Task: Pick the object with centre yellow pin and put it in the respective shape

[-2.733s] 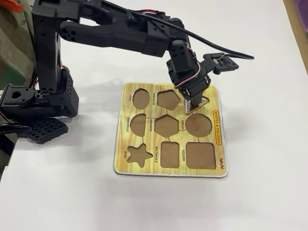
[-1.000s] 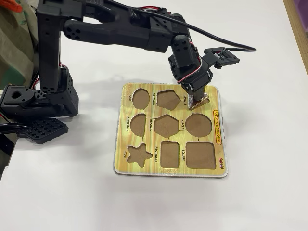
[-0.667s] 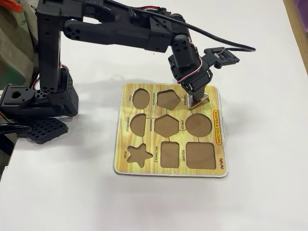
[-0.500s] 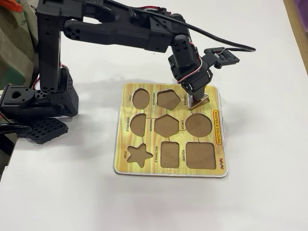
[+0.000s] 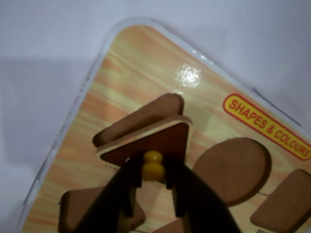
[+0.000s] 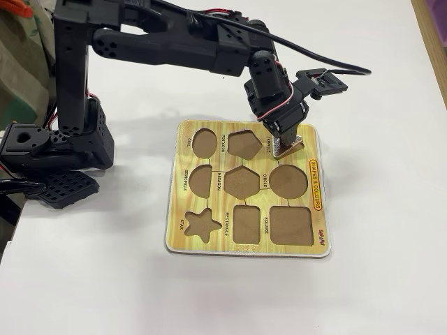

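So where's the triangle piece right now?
In the wrist view, the triangle piece is held by its yellow knob in the gripper, over the triangular recess, near the board's corner.

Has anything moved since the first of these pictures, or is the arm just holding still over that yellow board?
The gripper has shifted a little, up and to the right in the fixed view, carrying the triangle piece with it; over the last second it has barely moved. It stays shut on the piece's yellow knob, with the piece tilted above the triangle recess, not dropped in. The puzzle board has not moved.
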Controlling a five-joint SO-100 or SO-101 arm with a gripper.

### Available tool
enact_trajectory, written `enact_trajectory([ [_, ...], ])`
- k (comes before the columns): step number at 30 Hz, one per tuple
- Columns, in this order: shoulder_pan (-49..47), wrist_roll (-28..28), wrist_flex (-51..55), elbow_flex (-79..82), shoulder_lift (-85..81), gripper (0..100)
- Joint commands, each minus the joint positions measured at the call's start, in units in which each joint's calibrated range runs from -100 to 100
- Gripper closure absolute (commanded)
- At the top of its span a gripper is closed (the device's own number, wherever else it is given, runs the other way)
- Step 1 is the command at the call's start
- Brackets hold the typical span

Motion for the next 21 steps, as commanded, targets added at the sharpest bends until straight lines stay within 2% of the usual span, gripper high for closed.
enact_trajectory([
  [1, 0.1, 0.0, -0.7, -3.1, 0.4, 94],
  [21, 0.1, 0.4, -0.7, -3.5, 1.7, 94],
])
